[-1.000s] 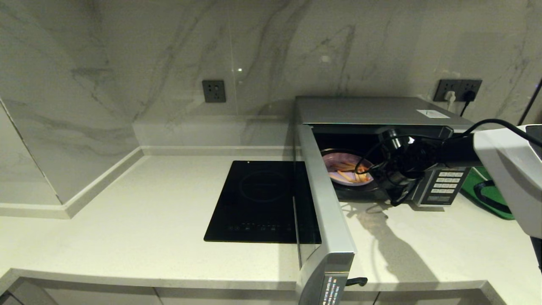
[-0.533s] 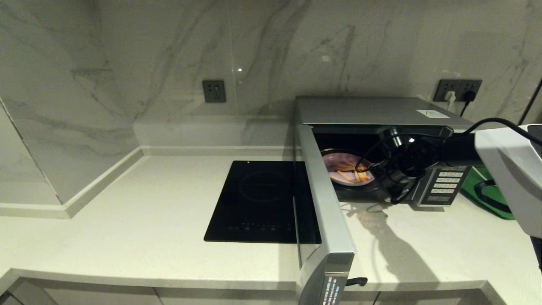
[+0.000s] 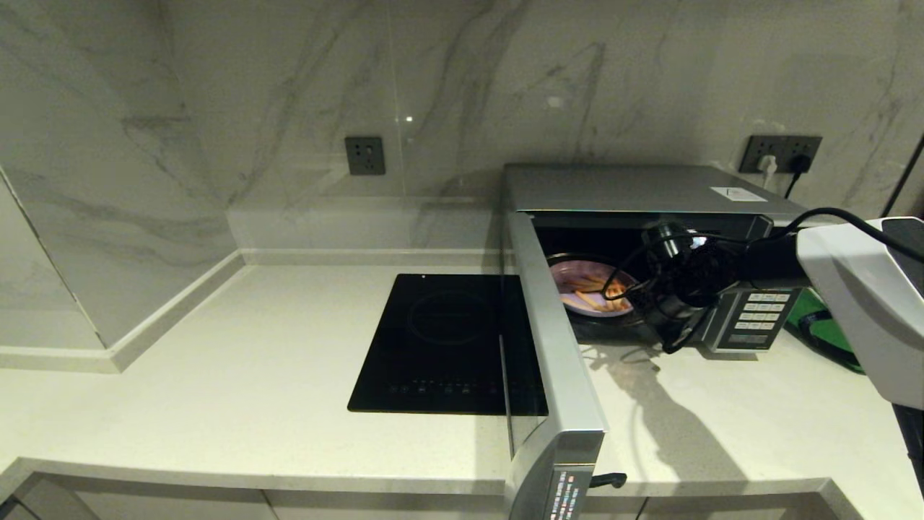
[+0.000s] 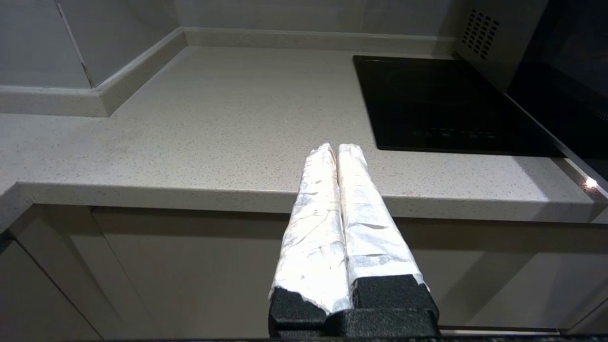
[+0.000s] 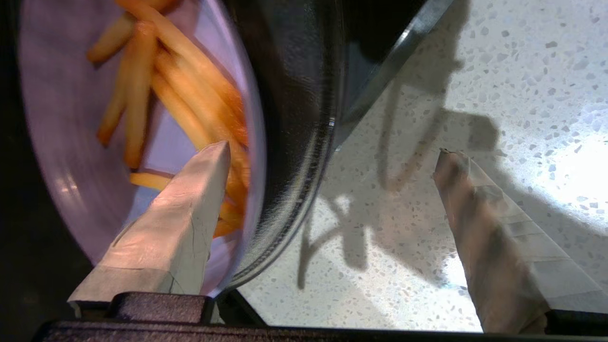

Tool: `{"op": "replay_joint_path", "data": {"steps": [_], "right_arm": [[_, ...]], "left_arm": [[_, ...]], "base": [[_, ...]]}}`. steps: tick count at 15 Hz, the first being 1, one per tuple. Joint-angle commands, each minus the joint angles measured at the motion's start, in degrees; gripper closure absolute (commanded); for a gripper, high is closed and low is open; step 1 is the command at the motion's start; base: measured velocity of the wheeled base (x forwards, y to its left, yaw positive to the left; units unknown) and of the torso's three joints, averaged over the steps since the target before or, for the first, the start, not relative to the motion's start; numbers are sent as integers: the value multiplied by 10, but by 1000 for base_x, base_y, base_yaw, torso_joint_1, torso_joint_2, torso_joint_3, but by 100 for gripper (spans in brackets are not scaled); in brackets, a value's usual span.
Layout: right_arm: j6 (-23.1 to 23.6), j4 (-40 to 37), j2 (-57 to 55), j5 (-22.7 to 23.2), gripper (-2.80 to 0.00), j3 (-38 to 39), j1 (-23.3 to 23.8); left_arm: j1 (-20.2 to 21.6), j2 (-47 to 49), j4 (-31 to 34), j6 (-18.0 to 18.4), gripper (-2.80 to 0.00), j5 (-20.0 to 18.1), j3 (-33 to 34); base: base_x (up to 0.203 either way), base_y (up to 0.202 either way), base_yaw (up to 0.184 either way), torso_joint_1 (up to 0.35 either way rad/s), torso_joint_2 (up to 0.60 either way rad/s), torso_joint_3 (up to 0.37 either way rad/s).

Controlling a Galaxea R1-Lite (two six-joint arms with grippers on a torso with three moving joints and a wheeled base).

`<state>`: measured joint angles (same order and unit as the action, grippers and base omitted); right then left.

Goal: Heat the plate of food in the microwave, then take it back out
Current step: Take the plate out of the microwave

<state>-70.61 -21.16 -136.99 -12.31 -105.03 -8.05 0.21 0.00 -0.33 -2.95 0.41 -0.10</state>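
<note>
The plate of food (image 3: 588,287) is seen inside the open microwave (image 3: 635,189), right of centre in the head view. The right gripper (image 5: 332,154) is held at the oven's mouth with fingers spread wide, one finger (image 5: 190,199) above the plate. The left gripper (image 4: 337,151) is parked at the counter (image 4: 190,128) edge, fingers pressed together.

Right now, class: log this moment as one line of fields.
right pincer: open, astride the plate of food's near rim | plate: inside microwave | door: open | left pincer: shut, parked at counter edge
</note>
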Motion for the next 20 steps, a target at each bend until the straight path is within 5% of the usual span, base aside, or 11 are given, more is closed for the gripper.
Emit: {"op": "replay_joint_path", "data": {"steps": [1,18,19,20], "right_arm": [[-5,-2,-3,-1,-280,3,0],[-8,-2,38,-7,-280,47,21],[-8,-2,37,-7,0,48,20],[-8,-2,34,-7,0,49,21]], "left_arm": [[0,0,0,0,0,0,0],[0,0,0,0,0,0,0],[0,0,0,0,0,0,0],[0,0,0,0,0,0,0]], "base": [[0,0,0,0,0,0],[0,0,0,0,0,0],[0,0,0,0,0,0],[0,0,0,0,0,0]]}}
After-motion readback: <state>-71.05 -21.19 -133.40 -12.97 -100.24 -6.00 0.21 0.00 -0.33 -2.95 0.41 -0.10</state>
